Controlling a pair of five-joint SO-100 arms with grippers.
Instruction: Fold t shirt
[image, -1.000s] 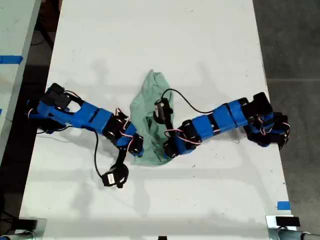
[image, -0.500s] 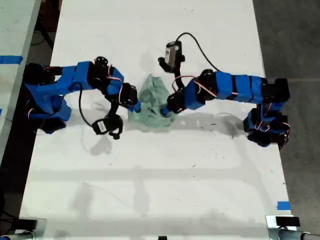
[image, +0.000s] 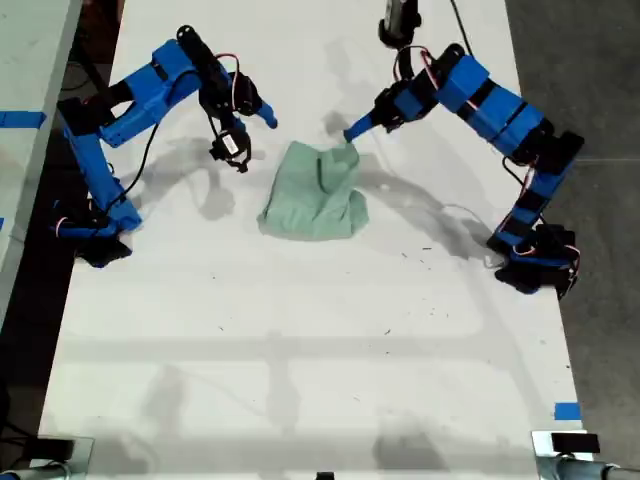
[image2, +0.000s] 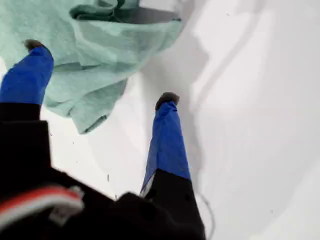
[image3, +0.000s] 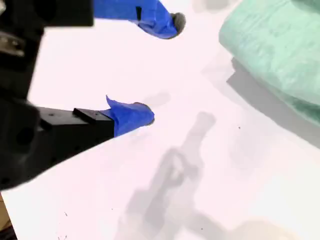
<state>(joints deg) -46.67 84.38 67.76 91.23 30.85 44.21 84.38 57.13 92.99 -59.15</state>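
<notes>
t shirt (image: 313, 192) lies bunched in a rough folded lump on the white table (image: 300, 380), in the far half of the tabletop as the exterior view shows it, roughly midway between the table's two long edges; nothing grips it. In the first wrist view the cloth (image2: 95, 55) shows a raised fold and a loose hem hanging toward the table, wrinkled all over. My first gripper (image2: 97, 72) has its jaws wide apart and empty; one blue fingertip (image2: 34, 46) overlaps the cloth in that view, contact or just above I cannot tell, while the other tip stands over bare table beside the hem. In the exterior view this gripper (image: 352, 130) sits at the shirt's far corner on the exterior view's right, its arm reaching in from the table's long edge on that side. My second gripper (image3: 160, 70) is also spread wide, holding nothing, over bare table with the shirt's edge (image3: 280, 55) near but apart. In the exterior view it (image: 268, 119) hangs off the shirt's far corner on the exterior view's left, clear of the cloth, with the arm's shadow on the table beneath.
</notes>
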